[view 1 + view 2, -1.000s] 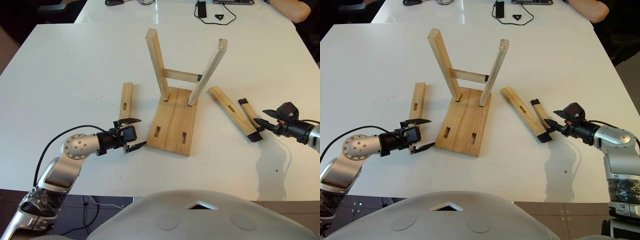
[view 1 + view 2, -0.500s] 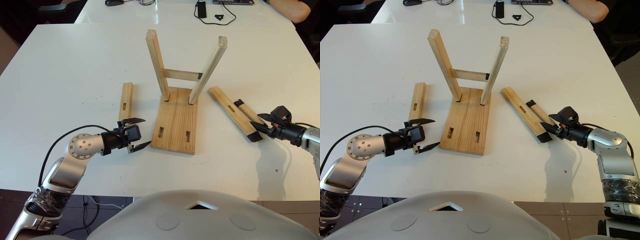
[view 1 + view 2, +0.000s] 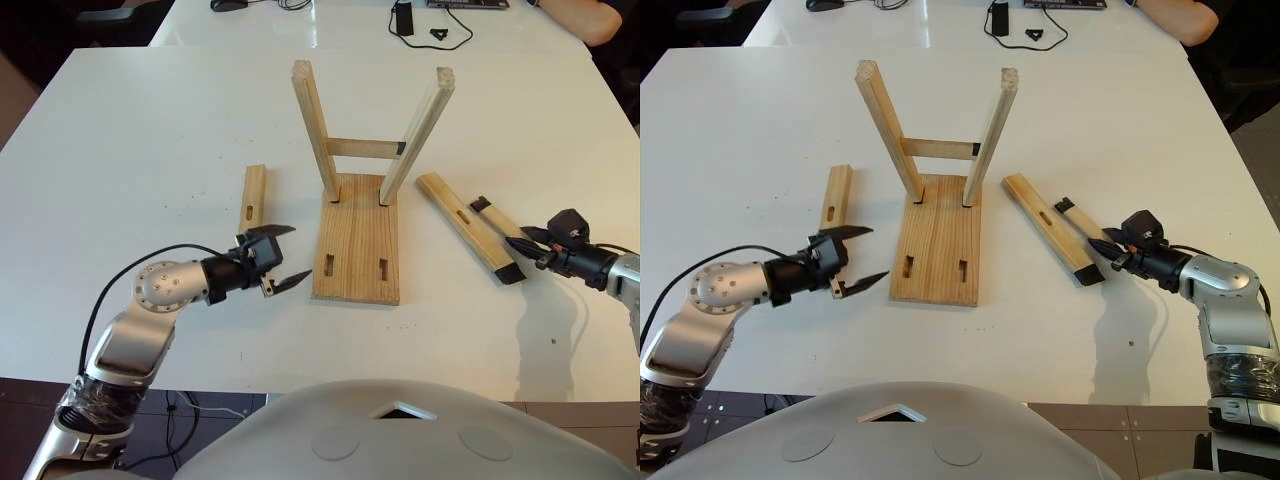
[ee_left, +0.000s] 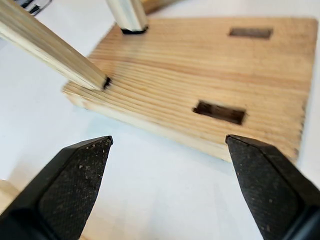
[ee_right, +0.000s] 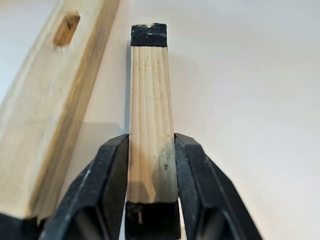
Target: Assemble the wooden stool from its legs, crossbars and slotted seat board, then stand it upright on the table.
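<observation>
- A white bench point(image 3: 150, 130) carries all the parts. A second bench behind it holds a black cable point(image 3: 405, 20).
- Landmark: the seat board point(image 3: 355, 240) lies flat on the bench, presumably underside up, so that legs can be pressed down into its slots.
- At the board's far end, the far-left leg point(image 3: 315, 130) and the far-right leg point(image 3: 415, 135) stand in their slots. They spread slightly apart toward their tops.
- The fitted crossbar point(image 3: 362, 149) spans between these two legs, above the board, tying them together.
- At the board's near end, two empty slots point(image 3: 328, 265) face up, evidently awaiting the remaining legs.
- The left loose leg point(image 3: 253, 200) lies flat to the left of the board, mortise upward.
- The right loose leg point(image 3: 462, 225) lies flat to the right of the board, angled away from it.
- The loose crossbar point(image 5: 150, 100) lies just beside the right loose leg, on the side away from the board.
- The right tool point(image 3: 522, 243) is closed narrowly on the near end of the loose crossbar, one finger on each long side. This looks like a grasp for lifting. One cannot tell whether the crossbar has left the bench.
- The left tool point(image 4: 169, 142) is spread wide and holds nothing. It sits low off the board's near-left edge, apart from it, seemingly placed to steady or square the board.
</observation>
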You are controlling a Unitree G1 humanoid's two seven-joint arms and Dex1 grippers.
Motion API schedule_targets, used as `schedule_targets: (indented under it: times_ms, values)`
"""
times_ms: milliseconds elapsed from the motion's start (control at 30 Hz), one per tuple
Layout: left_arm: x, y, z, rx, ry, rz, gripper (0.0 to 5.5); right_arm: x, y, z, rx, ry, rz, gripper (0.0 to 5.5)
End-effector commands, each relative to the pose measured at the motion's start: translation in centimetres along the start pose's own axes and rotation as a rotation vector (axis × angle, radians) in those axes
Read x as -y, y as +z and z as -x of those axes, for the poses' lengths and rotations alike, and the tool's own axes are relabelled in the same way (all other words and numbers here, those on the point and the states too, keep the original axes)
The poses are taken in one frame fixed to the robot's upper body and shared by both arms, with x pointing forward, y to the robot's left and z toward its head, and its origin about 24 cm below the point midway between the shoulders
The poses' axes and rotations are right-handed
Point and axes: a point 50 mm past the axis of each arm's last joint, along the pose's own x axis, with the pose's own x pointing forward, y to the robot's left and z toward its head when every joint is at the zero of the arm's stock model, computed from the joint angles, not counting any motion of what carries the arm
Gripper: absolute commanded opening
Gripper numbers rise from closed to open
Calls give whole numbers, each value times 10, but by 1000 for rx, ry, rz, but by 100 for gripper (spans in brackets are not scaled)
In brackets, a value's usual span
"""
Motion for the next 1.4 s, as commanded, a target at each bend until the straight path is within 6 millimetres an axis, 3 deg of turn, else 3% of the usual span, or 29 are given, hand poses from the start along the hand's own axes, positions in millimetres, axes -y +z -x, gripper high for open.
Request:
schedule_targets:
  times_ms: [33, 100, 200, 267, 400, 567, 800, 1167, 1400]
  values:
    - [-16, 36, 11, 157, 36, 64, 422, 0, 57, 8, 268, 56, -13, 128]
    - [-14, 57, 15, 275, -15, 136, 422, -17, 82, 15, 417, 212, -46, 128]
    - [-7, 79, 14, 405, -109, 225, 376, -53, 101, 16, 509, 483, -57, 128]
    - [-3, 87, 9, 444, -164, 272, 341, -75, 109, 9, 521, 631, -69, 128]
    - [2, 94, 1, 469, -255, 325, 336, -103, 126, -1, 575, 829, -104, 128]
    - [4, 96, -2, 496, -313, 347, 336, -115, 139, -2, 640, 960, -169, 128]
    - [1, 103, -6, 539, -333, 366, 336, -135, 139, -12, 603, 1060, -160, 128]
    - [8, 105, -5, 534, -435, 343, 336, -143, 138, -28, 582, 1088, -168, 128]
    - [11, 107, -4, 538, -465, 333, 230, -148, 137, -36, 589, 1089, -174, 128]
